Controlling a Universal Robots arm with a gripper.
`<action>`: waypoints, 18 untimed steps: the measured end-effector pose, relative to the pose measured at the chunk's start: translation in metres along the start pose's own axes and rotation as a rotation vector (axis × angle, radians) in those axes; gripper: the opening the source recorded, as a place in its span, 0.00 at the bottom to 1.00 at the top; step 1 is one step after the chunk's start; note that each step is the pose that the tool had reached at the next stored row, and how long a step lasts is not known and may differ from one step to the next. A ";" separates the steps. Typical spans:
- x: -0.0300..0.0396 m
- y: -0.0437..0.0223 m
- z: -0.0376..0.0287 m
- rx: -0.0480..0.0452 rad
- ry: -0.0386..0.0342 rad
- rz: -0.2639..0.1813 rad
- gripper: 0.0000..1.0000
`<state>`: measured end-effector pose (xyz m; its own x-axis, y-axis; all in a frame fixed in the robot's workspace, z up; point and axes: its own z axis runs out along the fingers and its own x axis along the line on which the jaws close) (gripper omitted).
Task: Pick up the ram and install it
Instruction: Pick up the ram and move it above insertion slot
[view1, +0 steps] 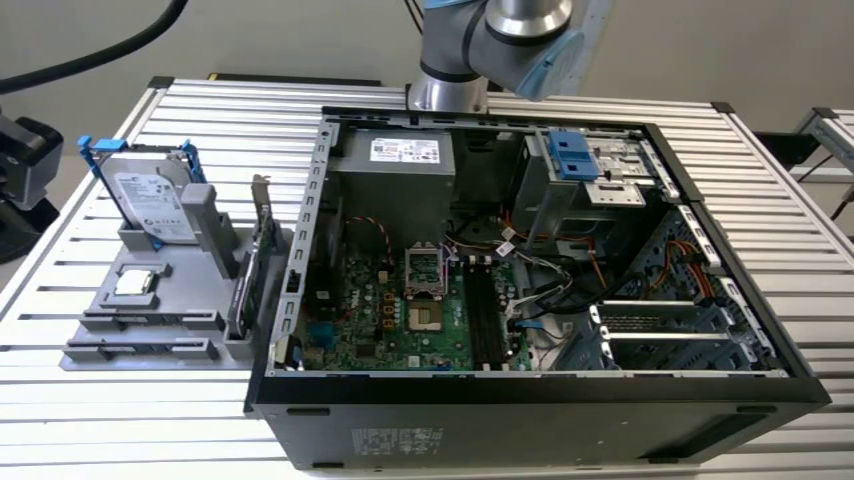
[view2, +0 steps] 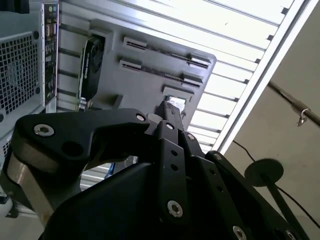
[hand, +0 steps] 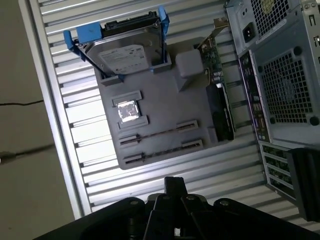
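The ram (hand: 157, 133) shows as a thin strip, seen edge-on, standing between two slot blocks on the grey holder tray (hand: 165, 107). In the second wrist view the same strip (view2: 165, 51) crosses the tray. My gripper (hand: 175, 184) hangs well above the tray and beside the open computer case (view1: 534, 385). Its black fingers (view2: 169, 114) meet at the tips with nothing between them. The arm (view1: 514, 40) rises behind the case's back wall in the exterior view. Long dark memory slots (view1: 478, 318) run along the motherboard inside the case.
On the tray, a silver hard drive with blue rails (hand: 127, 50) stands tilted, a green card with a metal bracket (hand: 217, 90) stands upright beside the case, and a small square chip (hand: 128, 111) lies flat. Cables (view1: 554, 285) and drive cages crowd the case's interior. The table is ribbed aluminium.
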<state>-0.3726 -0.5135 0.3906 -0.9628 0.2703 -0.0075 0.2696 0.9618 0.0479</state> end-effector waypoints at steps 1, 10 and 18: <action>0.0000 0.0000 0.0000 0.0000 -0.0002 0.005 0.00; 0.0000 0.0000 0.0000 0.0003 -0.0021 0.045 0.00; 0.0000 0.0000 0.0000 0.0006 -0.0038 0.080 0.00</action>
<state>-0.3726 -0.5135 0.3906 -0.9381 0.3462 -0.0075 0.3455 0.9372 0.0479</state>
